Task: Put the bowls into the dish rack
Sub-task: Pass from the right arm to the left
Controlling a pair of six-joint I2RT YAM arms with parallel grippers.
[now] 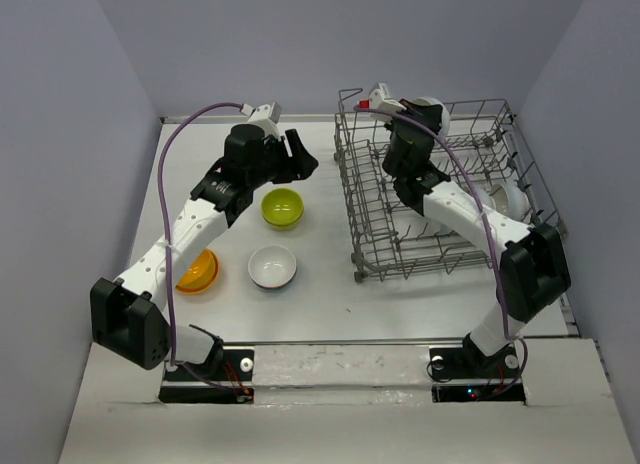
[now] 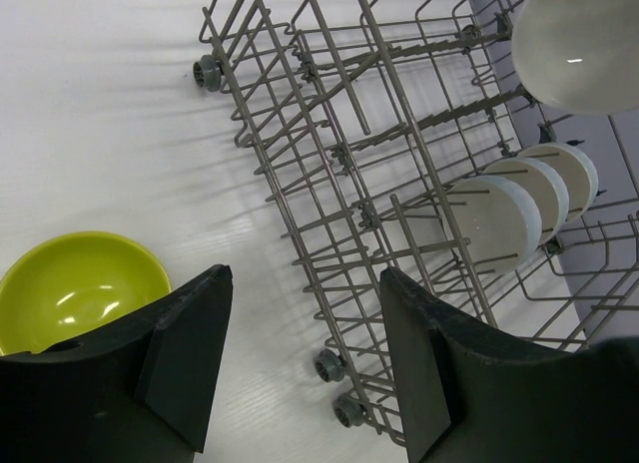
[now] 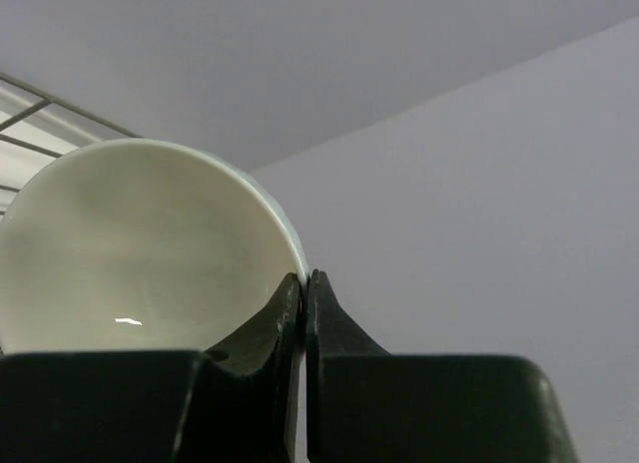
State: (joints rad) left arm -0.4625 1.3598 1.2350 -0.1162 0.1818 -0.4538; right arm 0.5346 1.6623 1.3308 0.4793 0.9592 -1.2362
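The grey wire dish rack (image 1: 440, 199) stands on the right half of the table. My right gripper (image 3: 304, 278) is shut on the rim of a white bowl (image 3: 140, 253), held above the rack's far end (image 1: 432, 114). That bowl also shows at the top right of the left wrist view (image 2: 579, 44). My left gripper (image 2: 305, 273) hangs open and empty above the table, between a lime green bowl (image 2: 75, 283) and the rack's near corner (image 2: 339, 373). A white bowl (image 1: 272, 267) and an orange bowl (image 1: 197, 271) rest on the table, and the left arm partly covers the orange one.
Three white round dishes (image 2: 494, 219) stand on edge between the tines at the rack's right side. Grey walls close the table in at the back and both sides. The rack has small wheels (image 2: 329, 365) on its near corner.
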